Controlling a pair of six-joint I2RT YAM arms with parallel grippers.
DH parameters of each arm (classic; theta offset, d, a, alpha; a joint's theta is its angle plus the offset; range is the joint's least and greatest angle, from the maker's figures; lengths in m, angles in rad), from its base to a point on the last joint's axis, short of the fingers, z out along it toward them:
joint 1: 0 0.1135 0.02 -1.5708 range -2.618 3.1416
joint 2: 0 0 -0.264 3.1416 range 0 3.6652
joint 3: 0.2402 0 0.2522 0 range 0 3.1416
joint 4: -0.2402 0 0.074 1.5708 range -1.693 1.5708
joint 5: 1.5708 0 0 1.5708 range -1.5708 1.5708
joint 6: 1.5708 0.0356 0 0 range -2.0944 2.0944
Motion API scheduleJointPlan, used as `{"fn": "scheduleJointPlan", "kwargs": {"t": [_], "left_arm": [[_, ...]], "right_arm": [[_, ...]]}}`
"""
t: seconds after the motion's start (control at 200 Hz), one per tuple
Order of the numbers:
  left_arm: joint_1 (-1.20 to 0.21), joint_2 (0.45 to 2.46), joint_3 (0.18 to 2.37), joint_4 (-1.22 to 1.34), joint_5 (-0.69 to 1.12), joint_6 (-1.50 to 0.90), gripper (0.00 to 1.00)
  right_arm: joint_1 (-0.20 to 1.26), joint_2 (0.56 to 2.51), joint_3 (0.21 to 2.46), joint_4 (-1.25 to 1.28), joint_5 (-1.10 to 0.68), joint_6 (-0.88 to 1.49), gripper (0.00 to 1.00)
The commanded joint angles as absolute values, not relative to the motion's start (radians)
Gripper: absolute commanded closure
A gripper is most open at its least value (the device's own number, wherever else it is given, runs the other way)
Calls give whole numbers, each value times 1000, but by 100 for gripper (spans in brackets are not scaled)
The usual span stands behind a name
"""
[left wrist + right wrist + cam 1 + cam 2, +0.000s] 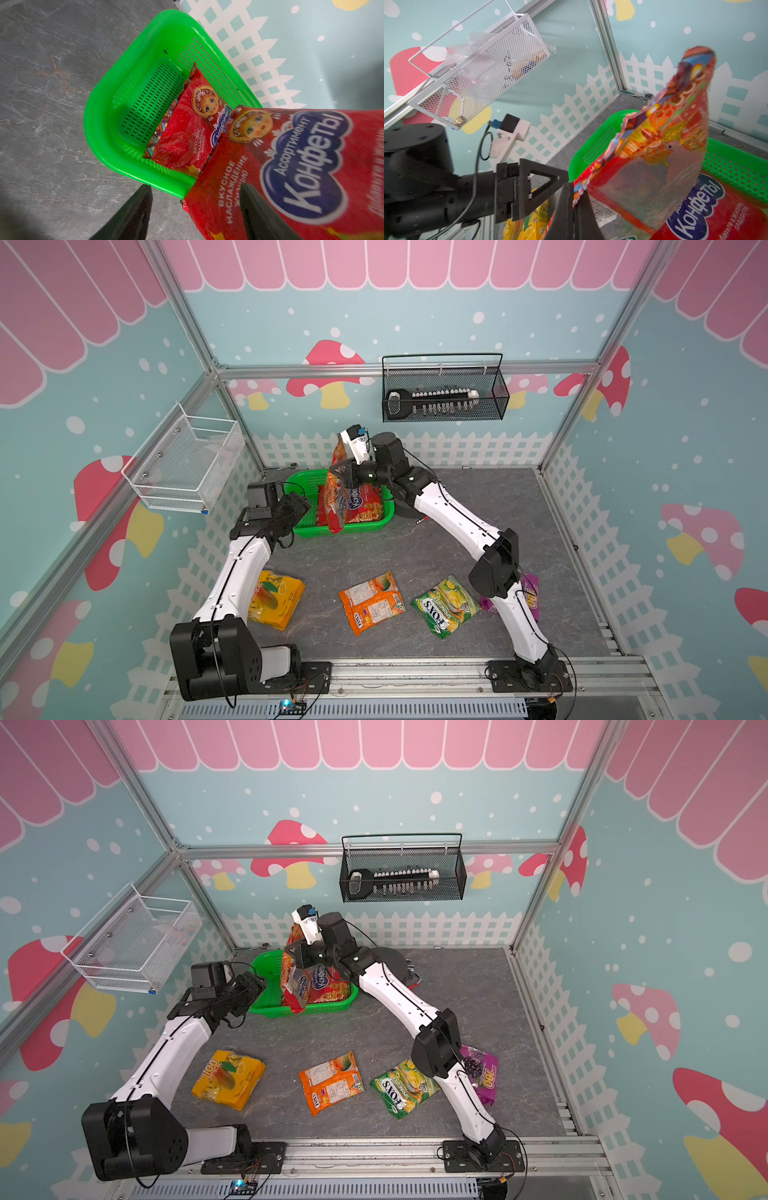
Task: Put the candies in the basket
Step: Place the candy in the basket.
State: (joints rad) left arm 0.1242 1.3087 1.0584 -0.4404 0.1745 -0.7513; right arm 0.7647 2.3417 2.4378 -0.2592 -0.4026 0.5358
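Note:
The green basket (300,482) stands at the back of the table, left of centre. One large red candy bag (368,501) lies flat in it. My right gripper (574,187) is shut on the edge of a second red bag (336,506), which hangs over the basket's near rim. My left gripper (195,187) stands open by the basket's left end, with nothing between its fingers. On the table's front half lie a yellow-orange bag (276,599), an orange bag (371,601), a green-yellow FOX'S bag (446,605) and a purple bag (482,1073).
A dark grey round spool (390,961) sits just right of the basket, partly behind my right arm. A white wire basket (187,464) hangs on the left wall. A black wire basket (444,393) hangs on the back wall.

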Motion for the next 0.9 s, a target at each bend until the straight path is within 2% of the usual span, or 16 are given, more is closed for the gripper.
{"fn": "scheduleJointPlan", "kwargs": {"t": [0.0, 0.505, 0.695, 0.8, 0.89], "left_arm": [[131, 1281, 1046, -474, 125, -713, 30], [132, 1284, 1048, -477, 29, -733, 32], [131, 1300, 1049, -475, 33, -742, 33], [131, 1295, 1049, -475, 15, -775, 39], [132, 1290, 1053, -475, -12, -786, 53]], "right_arm": [[765, 2331, 2516, -48, -403, 565, 100], [765, 2520, 2541, 397, -270, 791, 100], [765, 2553, 2541, 506, -284, 849, 100], [768, 2577, 2540, 633, -313, 881, 100], [770, 2603, 2540, 740, -284, 915, 100]]}}
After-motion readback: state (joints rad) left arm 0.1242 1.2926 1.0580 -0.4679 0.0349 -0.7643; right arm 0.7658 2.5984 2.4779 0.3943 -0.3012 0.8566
